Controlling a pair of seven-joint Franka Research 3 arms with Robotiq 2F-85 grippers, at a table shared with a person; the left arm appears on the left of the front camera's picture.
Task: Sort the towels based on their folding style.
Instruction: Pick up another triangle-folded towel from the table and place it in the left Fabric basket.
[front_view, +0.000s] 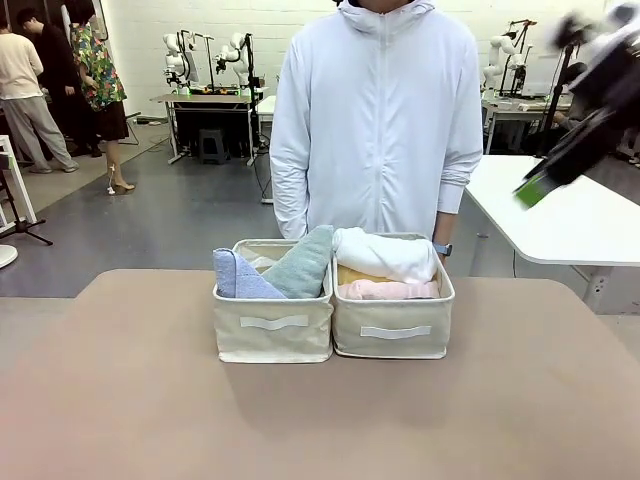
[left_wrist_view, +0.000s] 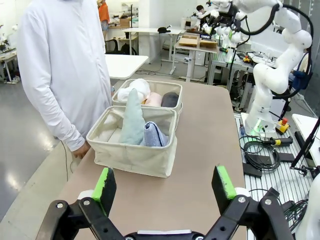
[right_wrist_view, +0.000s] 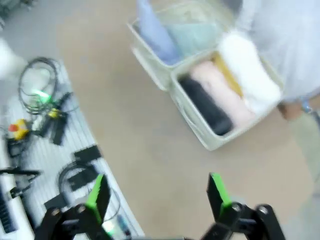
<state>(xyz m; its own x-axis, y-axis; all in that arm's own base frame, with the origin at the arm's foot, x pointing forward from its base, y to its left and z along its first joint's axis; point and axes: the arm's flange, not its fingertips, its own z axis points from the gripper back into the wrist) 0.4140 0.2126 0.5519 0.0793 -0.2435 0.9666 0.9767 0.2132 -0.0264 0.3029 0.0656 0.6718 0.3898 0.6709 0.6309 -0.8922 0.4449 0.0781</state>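
plainly, both tools are empty and parted. the left gripper (left_wrist_view: 166, 182), black with green pads, hangs spread wide above the near part of the tan table (left_wrist_view: 200, 150), holding nothing. the right gripper (right_wrist_view: 156, 196) is likewise splayed with nothing between its pads, raised high over the table's edge; in the front view it is a blurred shape up at the right (front_view: 560, 165).

outward from them, the two beige fabric baskets stand touching side by side in the middle of the table. the left basket (front_view: 272, 335) holds the light blue folded cone towel (front_view: 238, 277) and the grey-green folded cone towel (front_view: 303, 262), leaning together. the right basket (front_view: 392, 340) holds the rolled ones: the white rolled towel (front_view: 385, 254) on top at the far side, the yellow rolled towel (right_wrist_view: 226, 73) tucked beneath it, the pink rolled towel (front_view: 388, 290), and the dark grey rolled towel (right_wrist_view: 206, 106) nearest the robot.

no towel lies loose on the table. a person in a white zipped jacket (front_view: 378, 120) stands just behind the baskets. judging by this, cones and rolls are fully separated and the sorting looks done, with nothing left but to draw the arms clear.
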